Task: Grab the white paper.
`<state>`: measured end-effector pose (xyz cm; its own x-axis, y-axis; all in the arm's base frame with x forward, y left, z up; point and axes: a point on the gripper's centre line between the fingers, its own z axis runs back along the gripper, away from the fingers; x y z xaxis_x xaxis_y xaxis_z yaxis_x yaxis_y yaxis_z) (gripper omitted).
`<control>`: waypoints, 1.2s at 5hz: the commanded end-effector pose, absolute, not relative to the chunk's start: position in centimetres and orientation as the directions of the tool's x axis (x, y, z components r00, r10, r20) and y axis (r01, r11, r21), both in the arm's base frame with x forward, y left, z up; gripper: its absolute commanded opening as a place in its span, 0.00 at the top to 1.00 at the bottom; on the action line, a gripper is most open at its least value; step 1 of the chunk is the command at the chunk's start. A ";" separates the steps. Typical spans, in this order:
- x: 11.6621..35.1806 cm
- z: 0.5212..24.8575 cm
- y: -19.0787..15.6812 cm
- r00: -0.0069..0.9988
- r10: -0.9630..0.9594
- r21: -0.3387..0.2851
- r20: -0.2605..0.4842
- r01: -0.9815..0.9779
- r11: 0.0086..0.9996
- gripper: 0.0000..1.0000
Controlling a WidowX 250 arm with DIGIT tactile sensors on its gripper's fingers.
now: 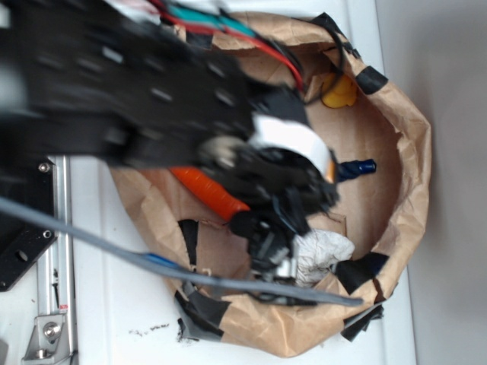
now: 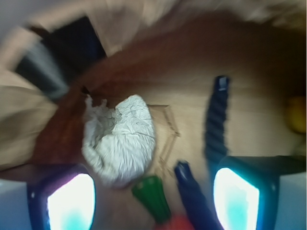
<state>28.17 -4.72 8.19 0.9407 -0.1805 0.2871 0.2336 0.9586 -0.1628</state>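
Inside the brown paper bag [image 1: 411,144], the white paper [image 2: 122,139] lies against the near wall, ahead of the left finger of the empty, wide-open end effector [image 2: 153,201], so a straight close may only nudge it aside toward the toy carrot [image 1: 209,190].

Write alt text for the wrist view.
A crumpled off-white paper wad lies on brown paper lining, just ahead of the open gripper. A green-topped orange carrot toy and dark blue objects lie beside it; the image is blurred.
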 end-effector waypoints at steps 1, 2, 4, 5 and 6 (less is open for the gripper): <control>29.6 6.9 -9.2 0.867 -0.316 -0.139 0.386 0.393 0.909 0.00; 30.3 5.2 -9.6 0.879 -0.316 -0.115 0.358 0.377 0.919 0.03; 30.1 4.8 -7.3 0.917 -0.227 -0.137 0.327 0.283 0.949 1.00; 29.7 8.1 -5.6 0.914 -0.171 -0.144 0.369 0.238 0.961 1.00; 28.8 12.3 -3.2 0.929 -0.092 -0.058 0.357 0.120 0.991 1.00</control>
<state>27.80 -3.11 9.58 0.9536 -0.1107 0.2798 0.1367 0.9878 -0.0749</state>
